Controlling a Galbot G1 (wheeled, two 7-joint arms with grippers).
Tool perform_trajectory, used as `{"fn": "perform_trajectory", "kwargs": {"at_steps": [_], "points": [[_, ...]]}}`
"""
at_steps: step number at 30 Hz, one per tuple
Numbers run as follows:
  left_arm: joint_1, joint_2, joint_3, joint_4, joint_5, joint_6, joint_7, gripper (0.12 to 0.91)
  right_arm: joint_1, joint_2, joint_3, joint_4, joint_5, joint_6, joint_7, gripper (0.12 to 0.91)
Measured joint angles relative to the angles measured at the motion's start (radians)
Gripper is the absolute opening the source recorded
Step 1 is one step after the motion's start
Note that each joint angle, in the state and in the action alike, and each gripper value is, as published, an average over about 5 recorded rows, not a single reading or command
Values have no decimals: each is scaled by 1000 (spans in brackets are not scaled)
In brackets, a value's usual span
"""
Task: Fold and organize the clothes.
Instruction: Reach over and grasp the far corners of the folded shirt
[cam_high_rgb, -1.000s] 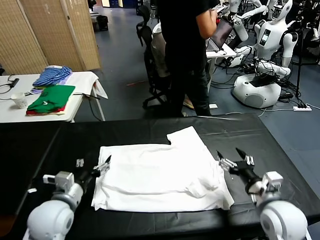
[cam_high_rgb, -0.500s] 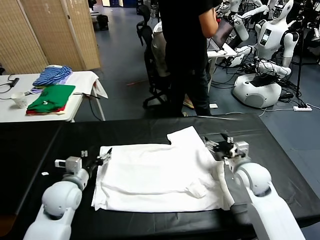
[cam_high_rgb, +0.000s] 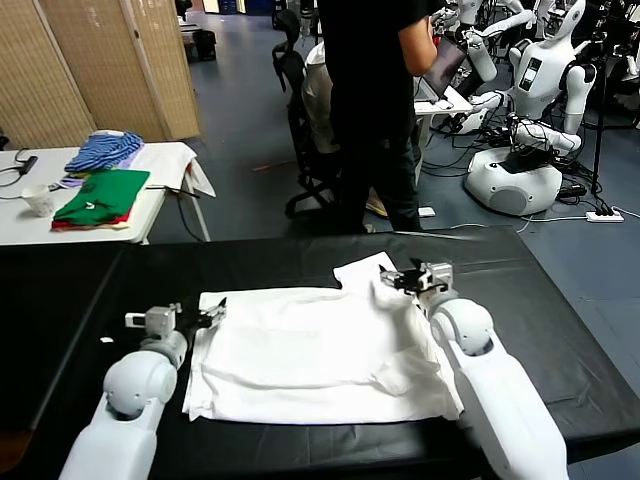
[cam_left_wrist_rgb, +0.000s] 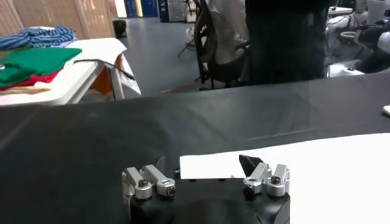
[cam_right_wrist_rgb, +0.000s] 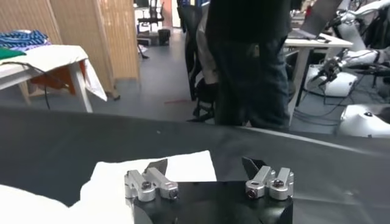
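Both open hands flank white T-shirt

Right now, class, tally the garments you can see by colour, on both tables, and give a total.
White T-shirt on the black table: 1
Blue striped garment: 1
Green folded garment: 1
Red folded garment, only its edge showing under the green: 1
Lavender garment under the blue striped one: 1
Cream garment under the red: 1
Total: 6

The T-shirt lies flat on the worktop, left gripper at its left edge, right gripper over its far sleeve.
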Motion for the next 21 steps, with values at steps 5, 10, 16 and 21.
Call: {"fn": "perform_trajectory", "kwargs": {"at_steps": [5,10,16,21], "points": [[-9,-9,4,16,1,4,-3,907,17,9,-7,-32,3,-1,2,907],[-19,-12,9,23,4,14,-14,907,22,6,-17,-47,9,-7,2,898],[-21,-13,10,29,4,26,-17,895,18,6,-28,-54,14,-18,5,763],[-19,-14,14,31,4,37,-14,810,26,6,-30,-61,28,-28,13,677]]}}
